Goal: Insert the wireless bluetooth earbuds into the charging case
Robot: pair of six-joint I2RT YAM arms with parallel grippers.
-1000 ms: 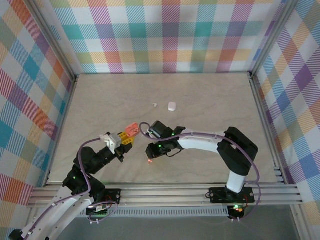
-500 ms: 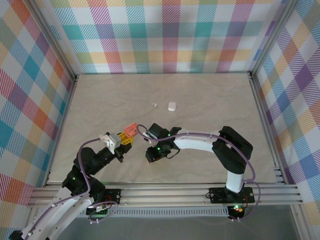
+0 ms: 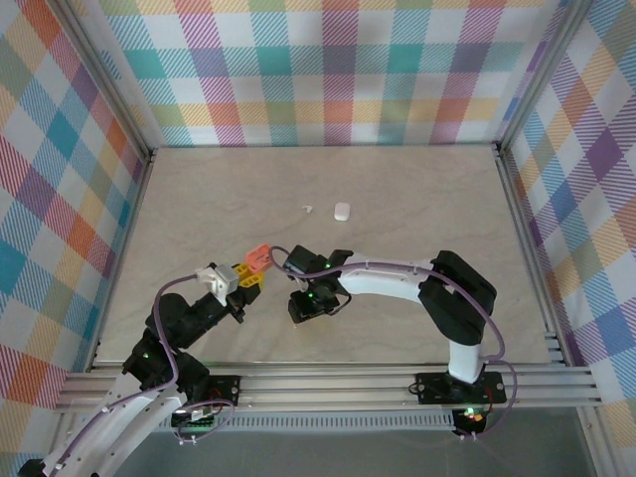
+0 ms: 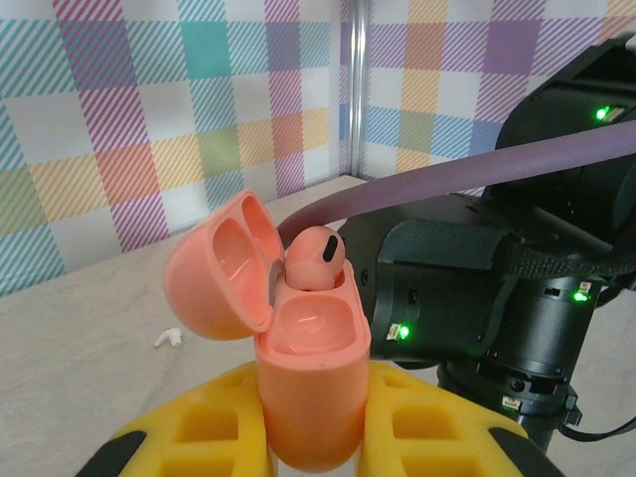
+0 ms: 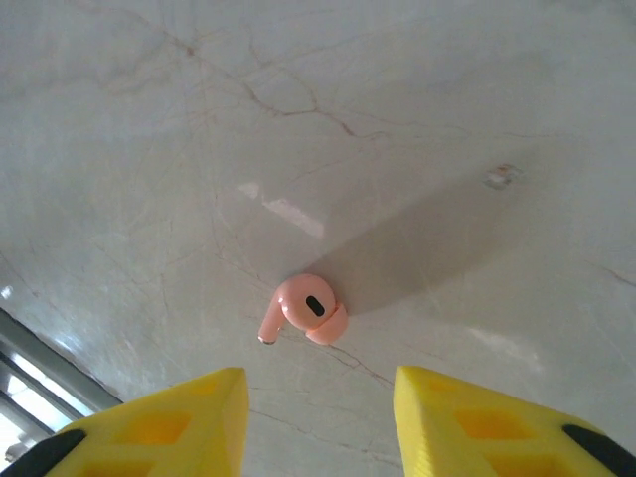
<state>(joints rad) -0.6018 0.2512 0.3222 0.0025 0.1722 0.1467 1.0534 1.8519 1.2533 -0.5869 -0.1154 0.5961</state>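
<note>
Down near the front of the table [image 3: 397,189], beneath the right arm, a loose bud [image 5: 306,310] lies on its side on the pale stone-look top. Over it hangs the right gripper [image 5: 320,386], its yellow fingers [image 5: 169,422] spread with nothing between them. The bud sits just beyond the tips, roughly in line with the gap. Its long axis slants across that gap, head to the right and stem pointing down-left toward one finger. That is closer to the line the fingers close along than square to it, so I'd guess a small wrist turn would give a surer pinch. The left gripper [image 4: 313,429] is clamped on the case [image 4: 298,348], which is upright with its lid flipped back, just left of the right wrist. A seated bud [image 4: 316,256] fills the far socket, and the near socket is empty.
</note>
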